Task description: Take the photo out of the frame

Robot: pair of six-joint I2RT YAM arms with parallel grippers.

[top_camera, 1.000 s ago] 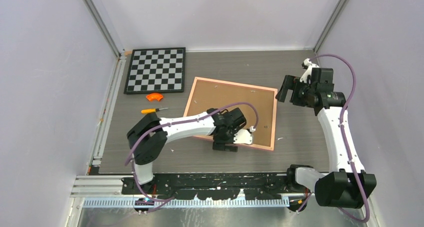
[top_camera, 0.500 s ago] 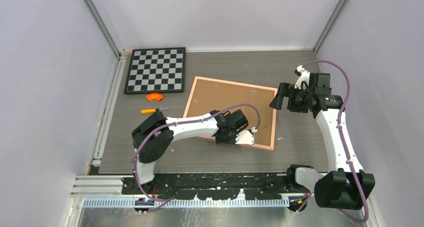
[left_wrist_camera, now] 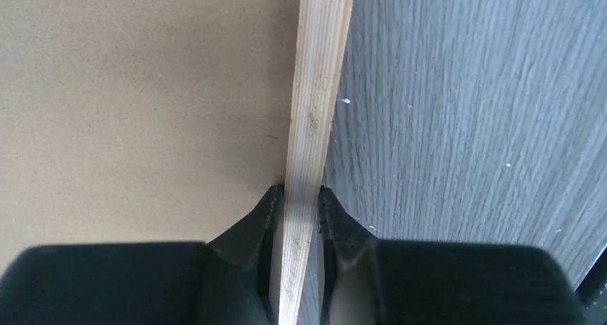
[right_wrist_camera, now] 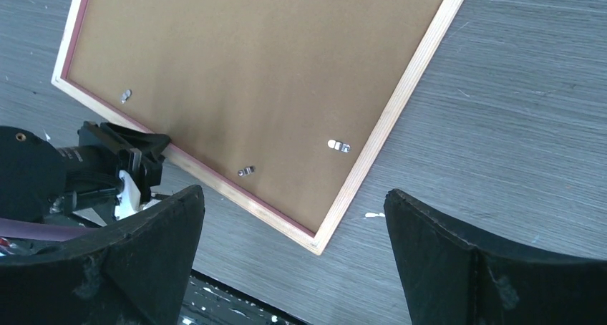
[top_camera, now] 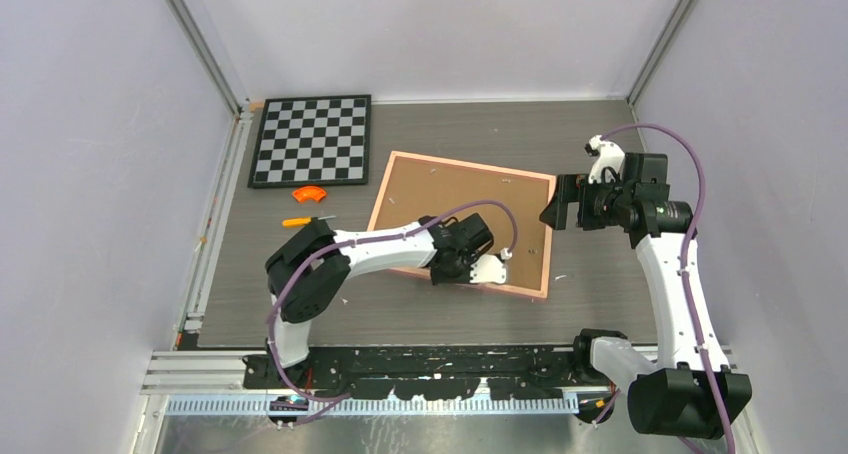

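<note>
"Now, largest entry first?"

"Counter (top_camera: 470, 124): grey wood-grain, carries everything. Frame (top_camera: 455, 189): lies back-up near the middle, set askew. Brown fibreboard backing, thin pale rail. Judged light and stiff, though the long rail may twist if lifted by one corner; any glazing beneath would be fragile."

"Photo?"

"Not in view; presumably under the backing, face down. Judged thin and easily creased, best taken by an edge once the backing is off."

"Arms?"

"Left arm: stretched low across the near side. Left claw (left_wrist_camera: 300, 200) clenched on the frame's near rail, one finger on the backing side, one outside. Right arm: elbow raised. Right claw (top_camera: 556, 202) spread wide, holding nothing, hanging over the frame's right edge."

"Smallest?"

"Metal clips (right_wrist_camera: 338, 146): small tabs on the backing near the rail. Likely first purchase, a fingertip job."
</note>
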